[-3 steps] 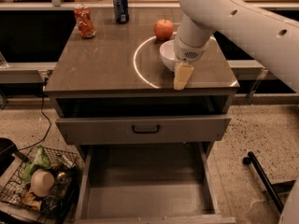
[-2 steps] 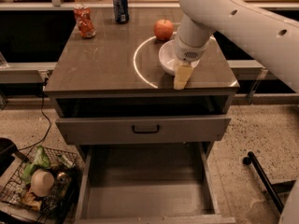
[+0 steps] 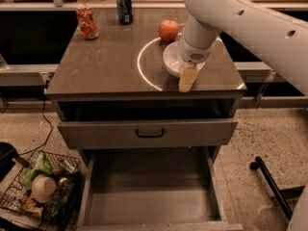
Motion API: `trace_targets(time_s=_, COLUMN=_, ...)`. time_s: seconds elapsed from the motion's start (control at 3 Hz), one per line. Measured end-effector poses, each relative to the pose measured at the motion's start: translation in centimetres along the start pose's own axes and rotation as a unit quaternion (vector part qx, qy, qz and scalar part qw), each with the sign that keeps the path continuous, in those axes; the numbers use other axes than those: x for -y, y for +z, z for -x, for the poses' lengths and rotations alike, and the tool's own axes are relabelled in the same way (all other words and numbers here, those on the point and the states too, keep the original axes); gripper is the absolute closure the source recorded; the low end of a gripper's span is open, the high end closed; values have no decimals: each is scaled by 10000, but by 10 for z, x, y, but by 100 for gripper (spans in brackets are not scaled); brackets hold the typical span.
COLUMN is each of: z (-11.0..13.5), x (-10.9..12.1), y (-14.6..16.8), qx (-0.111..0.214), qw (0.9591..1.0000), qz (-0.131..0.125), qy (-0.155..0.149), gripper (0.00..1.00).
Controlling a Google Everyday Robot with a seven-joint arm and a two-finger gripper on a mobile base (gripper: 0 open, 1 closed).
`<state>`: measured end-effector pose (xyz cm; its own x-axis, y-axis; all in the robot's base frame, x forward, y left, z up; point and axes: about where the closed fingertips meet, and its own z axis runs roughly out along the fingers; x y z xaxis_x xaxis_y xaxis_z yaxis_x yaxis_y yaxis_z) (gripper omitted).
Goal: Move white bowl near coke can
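Reaching over a dark table [image 3: 106, 61], a robot's white arm [image 3: 240, 18] brings its gripper [image 3: 186, 78] down on the near right part of the top.

At far left, a wire basket [image 3: 62, 206] of odds and ends sits on the speckled floor [image 3: 269, 129] below the table. Above it, the coke can [image 3: 85, 22] stands upright near the table's back left corner. A blue can [image 3: 124, 7] stands upright just to its right, at the back edge, apart from it.

Under the top, the upper drawer [image 3: 150, 133] is pulled out a little. The bottom drawer [image 3: 149, 196] is pulled far out, and its bare floor shows.

Right of centre, a thin white ring [image 3: 142, 69] marks the tabletop. A red apple [image 3: 168, 30] sits at the ring's far edge. The white bowl [image 3: 171, 59] rests on the table just in front of the apple, inside the ring and well apart from the coke can, on the opposite side of the table.

The gripper hangs over the bowl's right side and hides part of its rim. Its pale yellow end reaches down past the near rim toward the table's front edge. Whether the gripper has hold of the bowl, or how far open it is, cannot be told from this view.
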<state>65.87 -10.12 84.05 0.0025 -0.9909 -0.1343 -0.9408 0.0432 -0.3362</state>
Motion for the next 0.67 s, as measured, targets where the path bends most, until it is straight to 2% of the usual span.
trace_targets(time_s=0.67, z=0, x=0, y=0, qx=0, qw=10000, qz=0, qy=0, gripper=100)
